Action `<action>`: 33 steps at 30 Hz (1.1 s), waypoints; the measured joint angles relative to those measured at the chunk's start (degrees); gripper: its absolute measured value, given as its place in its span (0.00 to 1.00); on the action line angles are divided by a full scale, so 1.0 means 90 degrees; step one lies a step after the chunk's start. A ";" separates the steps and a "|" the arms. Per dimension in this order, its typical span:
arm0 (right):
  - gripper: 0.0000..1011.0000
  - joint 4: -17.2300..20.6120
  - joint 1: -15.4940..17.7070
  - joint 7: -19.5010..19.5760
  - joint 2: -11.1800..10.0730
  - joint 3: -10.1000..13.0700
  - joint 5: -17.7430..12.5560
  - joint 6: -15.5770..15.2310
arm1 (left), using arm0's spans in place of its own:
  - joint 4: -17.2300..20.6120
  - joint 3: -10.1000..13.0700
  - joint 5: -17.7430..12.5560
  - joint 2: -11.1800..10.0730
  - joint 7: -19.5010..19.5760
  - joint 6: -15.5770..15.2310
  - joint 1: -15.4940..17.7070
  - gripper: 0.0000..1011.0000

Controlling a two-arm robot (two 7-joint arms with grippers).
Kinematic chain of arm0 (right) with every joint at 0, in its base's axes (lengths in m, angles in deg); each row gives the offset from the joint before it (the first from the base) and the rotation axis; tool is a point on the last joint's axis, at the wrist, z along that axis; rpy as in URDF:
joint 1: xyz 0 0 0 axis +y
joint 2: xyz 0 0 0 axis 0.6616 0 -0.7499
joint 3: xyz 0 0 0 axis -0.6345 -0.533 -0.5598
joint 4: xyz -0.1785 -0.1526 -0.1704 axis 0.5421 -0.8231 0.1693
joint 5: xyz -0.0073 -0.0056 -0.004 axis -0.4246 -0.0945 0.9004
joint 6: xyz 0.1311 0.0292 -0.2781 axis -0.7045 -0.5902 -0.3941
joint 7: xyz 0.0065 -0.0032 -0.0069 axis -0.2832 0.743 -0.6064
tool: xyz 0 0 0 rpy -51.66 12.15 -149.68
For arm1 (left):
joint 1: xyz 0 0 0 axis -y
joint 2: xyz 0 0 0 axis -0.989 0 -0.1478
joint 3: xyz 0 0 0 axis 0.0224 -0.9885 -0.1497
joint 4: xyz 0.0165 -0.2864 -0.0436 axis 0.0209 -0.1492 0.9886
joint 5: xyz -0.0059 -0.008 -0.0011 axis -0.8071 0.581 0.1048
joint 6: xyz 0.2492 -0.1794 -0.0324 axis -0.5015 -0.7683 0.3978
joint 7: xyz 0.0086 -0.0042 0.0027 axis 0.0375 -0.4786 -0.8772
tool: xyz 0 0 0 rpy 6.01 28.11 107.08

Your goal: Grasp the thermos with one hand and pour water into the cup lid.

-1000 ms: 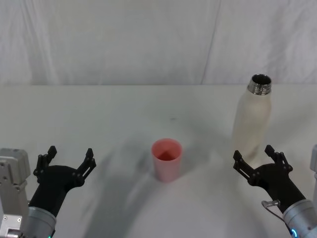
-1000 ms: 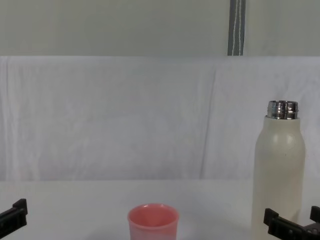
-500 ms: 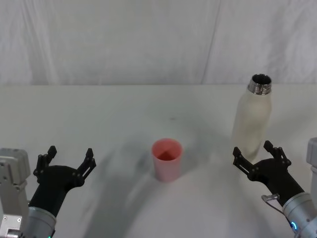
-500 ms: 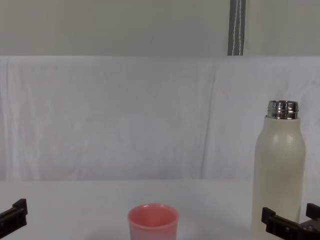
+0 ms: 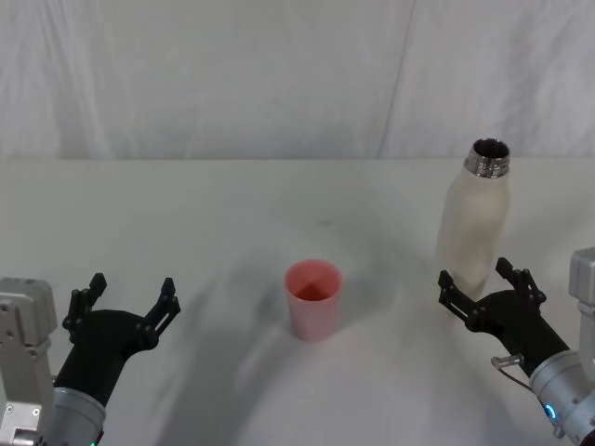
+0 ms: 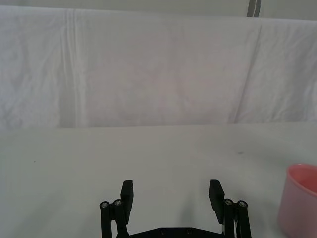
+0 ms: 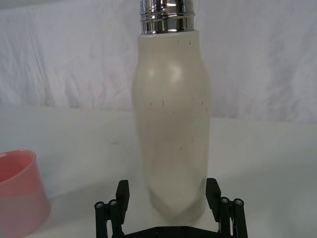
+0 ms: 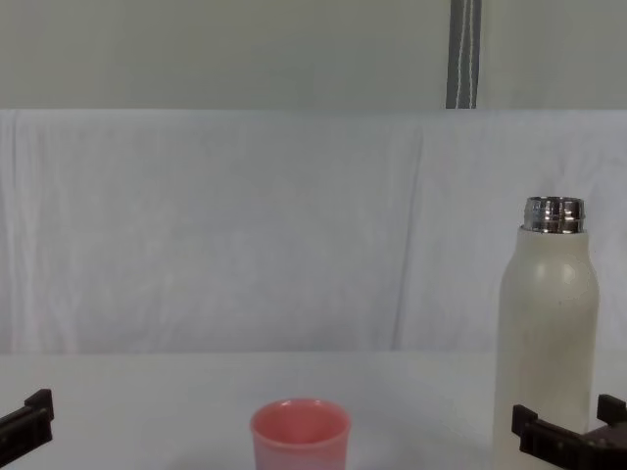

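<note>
Two risks stand out to me from where I sit. My right gripper (image 5: 480, 290) hovers low with its jaws spread wide, just in front of the foot of the thermos (image 5: 475, 229), which stands upright on the white surface (image 5: 232, 214) at my right, well apart from the pink cup lid (image 5: 312, 299) near the middle. In the right wrist view the open jaws straddle the base of the bottle (image 7: 173, 129), and I cannot tell whether either one is touching it yet. Closing that low on such a tall, narrow body is my first worry: I judge the grip would sit far under its centre, so it could lean or swing once lifted, and an off-centre fingertip could shove it over first. The neck (image 5: 489, 157) is uncapped, so any tip spills water early. My second worry is the pour itself: the cup lid is small and light-looking, and a hard stream or a bump from the bottle could topple it. My left gripper (image 5: 126, 301) sits parked at my near left with its jaws open, holding nothing. I read no brand, label or writing on the thermos or the cup lid; the bottle's cream skin shows only tiny dark flecks.
</note>
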 joint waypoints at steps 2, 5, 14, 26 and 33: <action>0.99 -0.0040 -0.0049 0.0000 0.0001 0.0000 0.0006 0.0002 | 0.0000 0.0000 0.0000 0.0000 0.0000 0.0000 0.0000 0.99; 0.99 -0.0079 -0.0095 0.0000 0.0004 0.0002 0.0010 0.0006 | 0.0000 0.0000 0.0000 0.0000 0.0000 0.0000 0.0000 0.99; 0.99 -0.0237 -0.0276 -0.0010 0.0031 0.0010 0.0011 0.0022 | 0.0000 0.0000 0.0000 0.0000 0.0000 0.0000 0.0000 0.99; 0.99 -0.0499 -0.0535 -0.0050 0.0087 -0.0068 0.0038 0.0050 | 0.0000 0.0000 0.0000 0.0000 0.0000 0.0000 0.0000 0.99; 0.99 -0.0711 -0.0719 -0.0076 0.0114 -0.0083 0.0049 0.0086 | 0.0000 0.0000 0.0000 0.0000 0.0000 0.0000 0.0000 0.99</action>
